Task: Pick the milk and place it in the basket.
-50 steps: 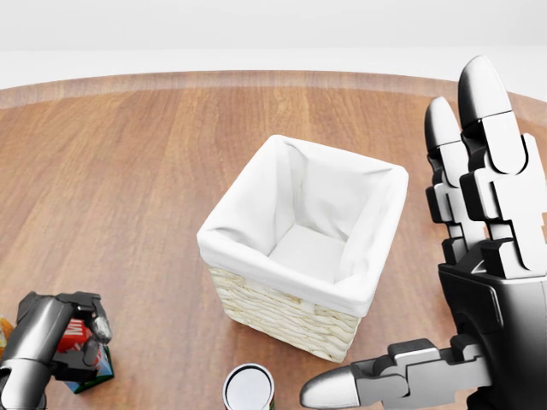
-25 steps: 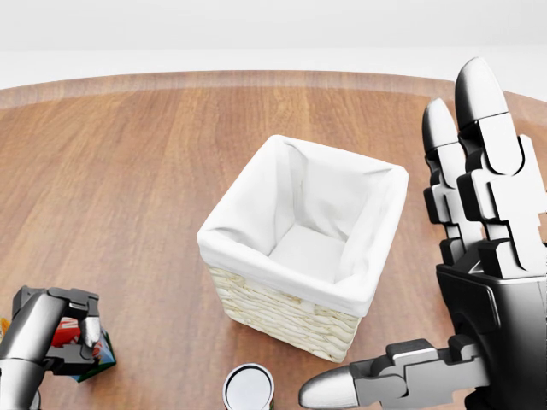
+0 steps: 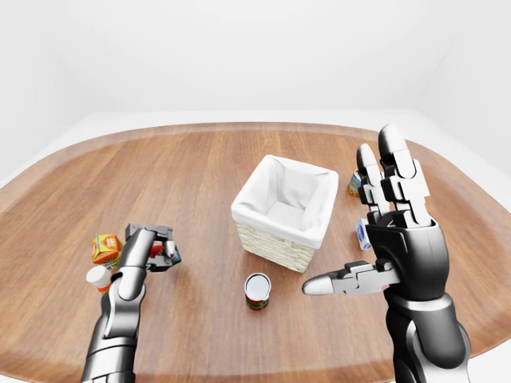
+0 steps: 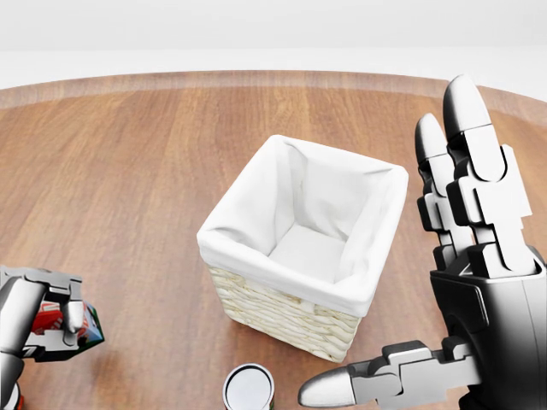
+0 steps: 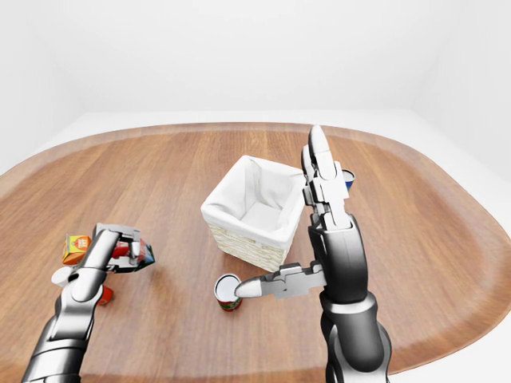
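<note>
At lower left of the left-eye view, left hand [image 3: 156, 249] fingers closed round the milk [image 3: 165, 254] just off the worktop [image 3: 200, 167]; right hand [image 3: 397, 239] splayed, empty; basket [image 3: 285, 212] unfilled, transfer pending.

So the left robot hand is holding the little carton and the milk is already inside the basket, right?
Not quite. The left robot hand does hold the little carton, but the basket is empty: the head view shows only its white lining. Nothing has been put inside it yet.
</note>
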{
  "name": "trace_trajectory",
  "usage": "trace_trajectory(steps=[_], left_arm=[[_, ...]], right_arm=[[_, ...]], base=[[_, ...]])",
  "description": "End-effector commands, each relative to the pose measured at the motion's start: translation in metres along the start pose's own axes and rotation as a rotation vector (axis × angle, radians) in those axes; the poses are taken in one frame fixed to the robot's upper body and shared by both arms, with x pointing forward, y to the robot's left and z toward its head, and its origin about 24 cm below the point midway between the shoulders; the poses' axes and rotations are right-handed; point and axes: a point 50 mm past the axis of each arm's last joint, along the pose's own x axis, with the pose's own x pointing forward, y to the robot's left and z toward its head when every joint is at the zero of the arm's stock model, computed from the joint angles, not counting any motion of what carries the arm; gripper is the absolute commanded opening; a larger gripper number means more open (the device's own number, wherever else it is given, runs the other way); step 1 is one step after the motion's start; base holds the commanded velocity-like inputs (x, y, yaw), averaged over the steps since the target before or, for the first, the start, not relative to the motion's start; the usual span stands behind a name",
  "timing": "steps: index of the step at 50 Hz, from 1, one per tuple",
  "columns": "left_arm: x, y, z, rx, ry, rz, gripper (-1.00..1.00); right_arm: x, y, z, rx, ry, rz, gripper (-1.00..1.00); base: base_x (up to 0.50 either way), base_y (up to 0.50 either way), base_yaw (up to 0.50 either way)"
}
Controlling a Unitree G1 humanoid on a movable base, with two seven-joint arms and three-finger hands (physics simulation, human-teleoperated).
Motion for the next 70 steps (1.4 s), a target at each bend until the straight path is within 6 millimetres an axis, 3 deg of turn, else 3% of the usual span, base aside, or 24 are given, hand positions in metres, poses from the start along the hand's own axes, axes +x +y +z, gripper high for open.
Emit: trace_trajectory(steps=[1,23,37,70], left_arm=[[0.0,0.016,0.015,-0.003,-0.067,0.07,-1.0],[-0.012,0.035,0.052,0.009,-0.228,0.096,-1.0],[-0.02,0.054,0.087,0.066,-0.366,0.126,-1.0],[-0.025,0.056,0.097,0.067,-0.396,0.131,-1.0]], right_arm=[[0.0,-0.001,-0.003,0.002,0.011,-0.002,1.0],[-0.001,-0.001,-0.005,0.005,0.025,-0.005,1.0],[-0.002,-0.001,-0.004,0.004,0.025,-0.007,1.0],[-0.002,-0.005,0.0,-0.004,0.006,-0.013,1.0]], base=[[0.0,0.0,0.0],[0.0,0.0,0.0],[0.0,0.0,0.0],[0.0,0.0,0.0]])
